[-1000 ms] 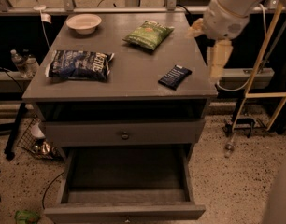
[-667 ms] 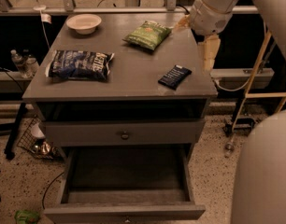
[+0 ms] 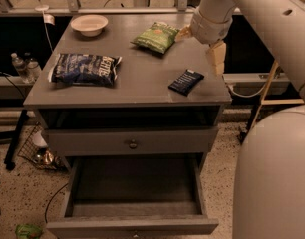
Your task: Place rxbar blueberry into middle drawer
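Note:
The rxbar blueberry (image 3: 186, 81), a small flat navy bar, lies on the grey cabinet top (image 3: 137, 78) near its right front corner. My gripper (image 3: 216, 59) hangs from the white arm at the cabinet's right edge, just right of and behind the bar, above the top and not touching it. The middle drawer (image 3: 132, 226) is pulled out at the bottom of the cabinet, and its inside shows nothing in it.
A large dark-blue chip bag (image 3: 84, 68) lies at the left, a green chip bag (image 3: 156, 36) at the back middle, a white bowl (image 3: 89, 24) at the back left. The knobbed drawer (image 3: 132, 143) above is shut. My arm's white body (image 3: 272, 183) fills the right side.
The arm has swung left and closer to the camera. The gripper has moved a little left, staying just right of the bar. The objects on the top have not moved.

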`<state>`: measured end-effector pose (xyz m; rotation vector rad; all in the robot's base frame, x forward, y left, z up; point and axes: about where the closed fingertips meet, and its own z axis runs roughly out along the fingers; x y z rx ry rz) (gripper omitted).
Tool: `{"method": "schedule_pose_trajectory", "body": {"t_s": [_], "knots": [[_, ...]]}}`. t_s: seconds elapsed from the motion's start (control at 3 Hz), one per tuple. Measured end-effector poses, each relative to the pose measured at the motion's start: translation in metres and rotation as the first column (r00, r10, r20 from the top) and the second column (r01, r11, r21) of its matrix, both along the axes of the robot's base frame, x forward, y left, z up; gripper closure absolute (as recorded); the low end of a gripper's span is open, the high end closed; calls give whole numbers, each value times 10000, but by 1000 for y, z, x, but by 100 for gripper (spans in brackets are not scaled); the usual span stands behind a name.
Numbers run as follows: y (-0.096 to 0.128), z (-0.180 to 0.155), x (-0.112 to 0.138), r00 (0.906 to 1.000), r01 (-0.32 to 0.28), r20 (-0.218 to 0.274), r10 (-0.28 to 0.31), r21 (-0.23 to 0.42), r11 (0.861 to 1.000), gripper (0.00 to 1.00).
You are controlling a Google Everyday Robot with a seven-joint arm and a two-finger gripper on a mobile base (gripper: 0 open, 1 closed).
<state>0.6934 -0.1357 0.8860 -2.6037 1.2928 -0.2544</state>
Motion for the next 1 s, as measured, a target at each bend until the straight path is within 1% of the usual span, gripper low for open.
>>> {"method": "schedule_pose_trajectory", "body": {"t_s": [0.33,0.67,1.0], "knots": [[-7,-22,1,9993,-371,55,378,-919,9951,0],[-8,-43,-2,9976,-698,-119,688,-1538,9856,0],[-6,-58,-8,9946,-1021,-363,967,-2002,9744,0]]}}
